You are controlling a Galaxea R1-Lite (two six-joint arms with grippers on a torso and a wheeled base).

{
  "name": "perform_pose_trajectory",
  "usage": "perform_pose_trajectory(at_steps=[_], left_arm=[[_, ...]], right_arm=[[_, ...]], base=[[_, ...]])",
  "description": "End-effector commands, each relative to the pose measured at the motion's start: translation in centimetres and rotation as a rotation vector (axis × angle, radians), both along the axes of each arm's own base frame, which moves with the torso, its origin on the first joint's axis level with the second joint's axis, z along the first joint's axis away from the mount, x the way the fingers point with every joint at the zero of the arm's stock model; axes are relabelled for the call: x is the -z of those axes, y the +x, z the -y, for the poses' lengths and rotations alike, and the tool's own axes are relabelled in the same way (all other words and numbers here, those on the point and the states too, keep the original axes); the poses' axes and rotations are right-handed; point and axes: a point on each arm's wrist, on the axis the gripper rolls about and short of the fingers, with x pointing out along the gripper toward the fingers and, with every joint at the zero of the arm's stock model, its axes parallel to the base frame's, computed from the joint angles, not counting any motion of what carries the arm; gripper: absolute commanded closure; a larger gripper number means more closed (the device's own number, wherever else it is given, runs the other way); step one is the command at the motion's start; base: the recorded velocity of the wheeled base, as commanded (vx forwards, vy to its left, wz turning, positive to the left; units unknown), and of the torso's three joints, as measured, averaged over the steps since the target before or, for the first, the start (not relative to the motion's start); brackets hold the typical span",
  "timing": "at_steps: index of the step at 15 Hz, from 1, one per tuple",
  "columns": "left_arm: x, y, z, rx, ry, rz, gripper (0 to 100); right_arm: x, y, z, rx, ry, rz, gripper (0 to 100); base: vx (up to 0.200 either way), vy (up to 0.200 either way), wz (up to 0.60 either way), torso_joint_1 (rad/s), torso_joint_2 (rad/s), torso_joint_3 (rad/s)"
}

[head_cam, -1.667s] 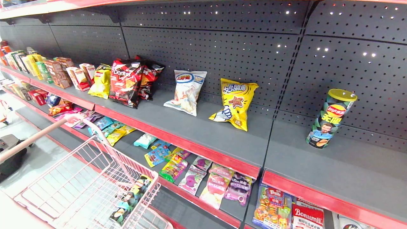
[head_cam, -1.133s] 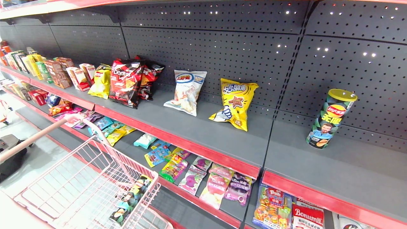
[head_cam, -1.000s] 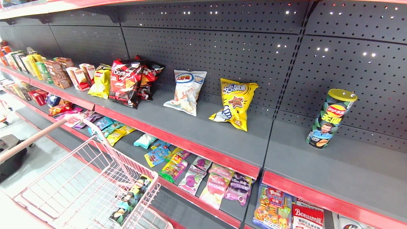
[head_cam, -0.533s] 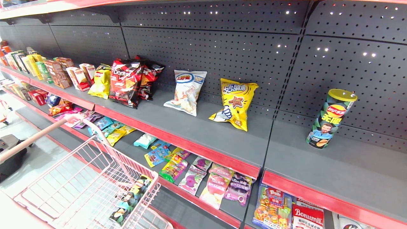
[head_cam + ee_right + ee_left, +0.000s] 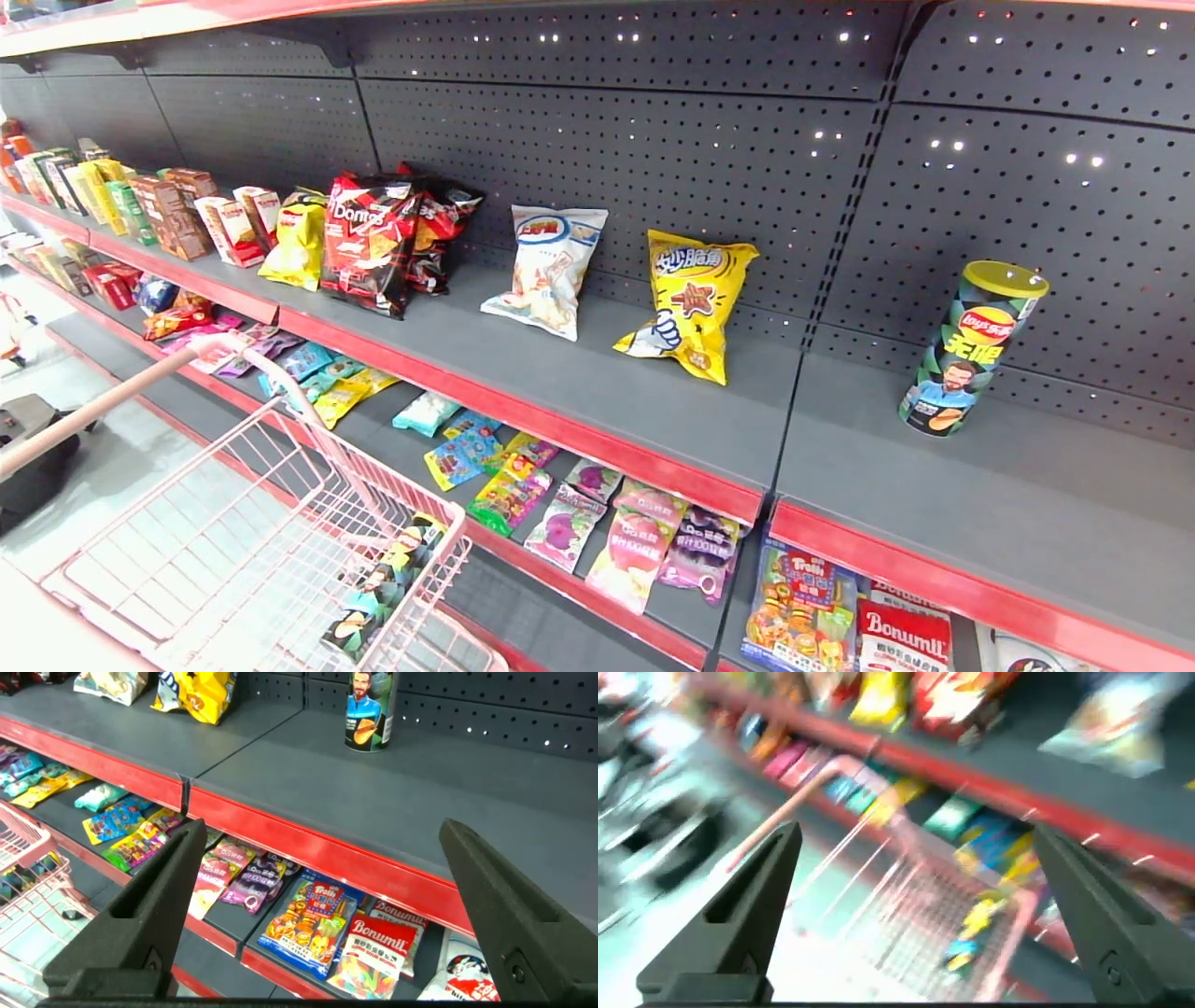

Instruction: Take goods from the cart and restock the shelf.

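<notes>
A pink wire cart point(image 5: 112, 399) stands at the lower left before the shelf. In it lies a chip can point(image 5: 383, 583) with a black, green and yellow pattern. A matching can with a yellow lid point(image 5: 971, 350) stands upright at the right of the grey middle shelf point(image 5: 579, 373). My left gripper point(image 5: 915, 833) hangs open and empty above the cart point(image 5: 906, 905), with the lying can point(image 5: 971, 933) below it. My right gripper point(image 5: 322, 826) is open and empty, out in front of the shelf point(image 5: 308, 793), well short of the upright can point(image 5: 371, 709).
Chip bags point(image 5: 691, 303) and snack boxes point(image 5: 173, 215) line the middle shelf leftward; bare shelf lies around the upright can. Candy packets point(image 5: 635, 541) lie flat on the lower shelf behind a red edge strip point(image 5: 523, 420). A perforated back panel point(image 5: 653, 159) closes the rear.
</notes>
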Motion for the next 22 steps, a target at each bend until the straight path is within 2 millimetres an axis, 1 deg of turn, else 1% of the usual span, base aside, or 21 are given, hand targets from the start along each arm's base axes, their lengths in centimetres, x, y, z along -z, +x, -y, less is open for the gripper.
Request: perform_pose_trajectory(at_steps=[1, 2, 3, 4, 5, 6, 7, 8, 9, 11, 12, 13, 14, 16, 19, 20, 21, 22], left_arm=[[1.2, 11.9, -4.9, -0.258, 0.029, -0.378, 0], [1.9, 14.1, -6.3, -0.289, 0.013, -0.435, 0], [2.3, 15.0, -6.8, -0.292, 0.008, -0.465, 0], [4.9, 16.7, -7.4, -0.249, 0.028, -0.625, 0], [5.8, 17.1, -7.5, -0.216, 0.035, -0.687, 0], [7.4, 17.6, -7.6, -0.159, 0.031, -0.786, 0], [12.1, 20.0, -8.0, -0.017, -0.029, -0.973, 0], [14.4, 21.4, -8.0, 0.024, -0.051, -1.047, 0], [16.9, 23.3, -7.9, 0.076, -0.06, -1.093, 0], [20.2, 25.8, -6.8, 0.242, -0.092, -1.082, 0], [22.0, 26.7, -6.8, 0.292, -0.091, -1.109, 0], [23.1, 27.2, -7.0, 0.303, -0.088, -1.124, 0], [24.8, 28.0, -7.2, 0.326, -0.108, -1.13, 0], [26.7, 29.4, -7.1, 0.415, -0.157, -1.089, 0], [28.6, 30.4, -6.9, 0.453, -0.143, -1.117, 0], [29.4, 31.2, -6.9, 0.461, -0.143, -1.12, 0], [29.6, 31.6, -6.5, 0.475, -0.146, -1.118, 0], [30.2, 31.6, -6.4, 0.483, -0.147, -1.132, 0]], right_arm=[[0.0, 0.0, 0.0, -0.001, 0.0, 0.001, 0], [0.0, 0.0, 0.0, -0.001, 0.0, 0.001, 0], [0.0, 0.0, 0.0, -0.001, 0.0, 0.001, 0], [0.0, 0.0, 0.0, -0.001, 0.0, 0.001, 0], [0.0, 0.0, 0.0, -0.001, 0.0, 0.001, 0], [0.0, 0.0, 0.0, -0.001, 0.0, 0.001, 0], [0.0, 0.0, 0.0, -0.001, 0.001, 0.001, 0], [0.0, 0.0, 0.0, 0.0, 0.0, 0.001, 0], [0.0, 0.0, 0.0, -0.001, -0.003, 0.001, 0], [0.0, 0.0, 0.0, 0.0, -0.006, 0.001, 0], [0.0, 0.0, 0.0, 0.0, -0.006, 0.001, 0], [0.0, 0.0, 0.0, -0.001, -0.008, 0.001, 0], [0.0, 0.0, 0.0, -0.001, -0.008, 0.001, 0], [0.0, 0.0, 0.0, -0.001, -0.008, 0.001, 0], [0.0, 0.0, 0.0, -0.001, -0.008, -0.001, 0], [0.0, 0.0, 0.0, -0.001, -0.008, 0.001, 0], [0.0, 0.0, 0.0, -0.001, -0.008, 0.001, 0], [0.0, 0.0, 0.0, -0.001, -0.008, 0.001, 0]], base=[[0.0, 0.0, 0.0, 0.0, 0.0, 0.0], [0.0, 0.0, 0.0, 0.0, 0.0, 0.0], [0.0, 0.0, 0.0, 0.0, 0.0, 0.0], [0.0, 0.0, 0.0, 0.0, 0.0, 0.0], [0.0, 0.0, 0.0, 0.0, 0.0, 0.0], [0.0, 0.0, 0.0, 0.0, 0.0, 0.0], [0.0, 0.0, 0.0, 0.0, 0.0, 0.0], [0.0, 0.0, 0.0, 0.0, 0.0, 0.0], [0.0, 0.0, 0.0, 0.0, 0.0, 0.0], [0.0, 0.0, 0.0, 0.0, 0.0, 0.0], [0.0, 0.0, 0.0, 0.0, 0.0, 0.0], [0.0, 0.0, 0.0, 0.0, 0.0, 0.0], [0.0, 0.0, 0.0, 0.0, 0.0, 0.0], [0.0, 0.0, 0.0, 0.0, 0.0, 0.0], [0.0, 0.0, 0.0, 0.0, 0.0, 0.0], [0.0, 0.0, 0.0, 0.0, 0.0, 0.0], [0.0, 0.0, 0.0, 0.0, 0.0, 0.0], [0.0, 0.0, 0.0, 0.0, 0.0, 0.0]])
